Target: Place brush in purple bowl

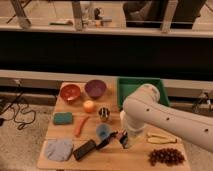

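The brush [106, 142] is a slim dark stick held aslant over the front of the wooden table, just in front of the blue cup. My gripper [123, 139] is at the brush's right end and is shut on it, holding it well above the table. The white arm [160, 117] reaches in from the right. The purple bowl [95, 88] stands at the back of the table, between the orange-red bowl [70, 92] and the green tray, well behind the gripper.
A green tray [131, 86] stands at the back right. An orange fruit [89, 106], a metal cup [104, 114] and a blue cup [102, 131] lie between brush and bowl. A green sponge [63, 118], carrot [81, 125], grey-blue cloth [59, 149], black block [84, 150], banana [160, 138] and grapes [165, 156] are also on the table.
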